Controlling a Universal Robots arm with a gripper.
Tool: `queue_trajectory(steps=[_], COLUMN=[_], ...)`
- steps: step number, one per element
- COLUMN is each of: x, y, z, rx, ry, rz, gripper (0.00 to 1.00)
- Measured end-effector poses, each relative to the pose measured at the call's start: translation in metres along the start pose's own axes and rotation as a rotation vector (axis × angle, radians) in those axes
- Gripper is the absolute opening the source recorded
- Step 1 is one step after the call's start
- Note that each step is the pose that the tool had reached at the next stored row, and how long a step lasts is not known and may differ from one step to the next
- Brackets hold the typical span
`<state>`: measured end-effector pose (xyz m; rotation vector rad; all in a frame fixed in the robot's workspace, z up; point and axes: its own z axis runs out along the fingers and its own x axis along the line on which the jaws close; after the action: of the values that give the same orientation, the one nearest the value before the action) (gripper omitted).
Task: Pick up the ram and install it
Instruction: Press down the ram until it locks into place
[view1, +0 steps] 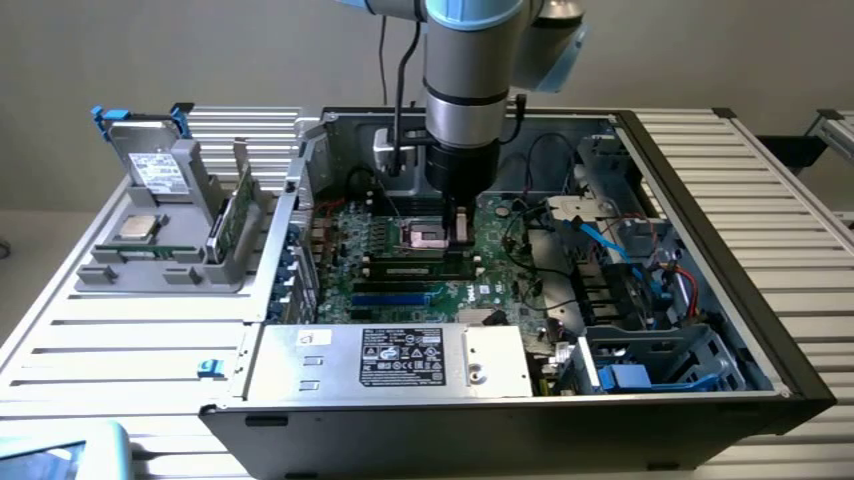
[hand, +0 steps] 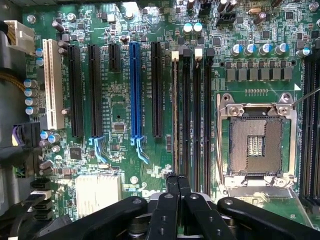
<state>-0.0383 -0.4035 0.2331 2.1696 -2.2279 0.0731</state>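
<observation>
Green ram (view1: 238, 215) stands upright in the grey holder (view1: 160, 270) on the slatted tabletop (view1: 120, 340); pincer (hand: 177, 182) together, empty, above the motherboard (hand: 120, 110).

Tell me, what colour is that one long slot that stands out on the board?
Blue slot, clearest in the wrist view.

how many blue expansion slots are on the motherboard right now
1. In the wrist view a single blue slot stands among the black slots, between the white slot and the empty processor socket. The gripper may hide others.
</observation>
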Motion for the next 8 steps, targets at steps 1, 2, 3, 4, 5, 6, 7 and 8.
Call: queue_trajectory(steps=[1,2,3,4,5,6,7,8], x=[-0.0002,-0.0002,-0.0003,-0.0004,-0.0004,-0.0004,-0.0004,-0.0004], y=[0.0001,0.0002,0.0003,0.0004,0.0005,0.0005,0.0005,0.0006], z=[0.0001,0.0004,0.001,0.0021,0.0034,0.0042,0.0049,0.0054], rx=[0.0,0.0,0.0001,0.0,0.0002,0.0001,0.0002,0.0004], ry=[0.0,0.0,0.0007,0.0021,0.0026,0.0032,0.0036,0.0039], rz=[0.0,0.0,0.0,0.0,0.0,0.0,0.0,0.0], gripper=[0.11,0.11,0.11,0.11,0.11,0.11,0.11,0.11])
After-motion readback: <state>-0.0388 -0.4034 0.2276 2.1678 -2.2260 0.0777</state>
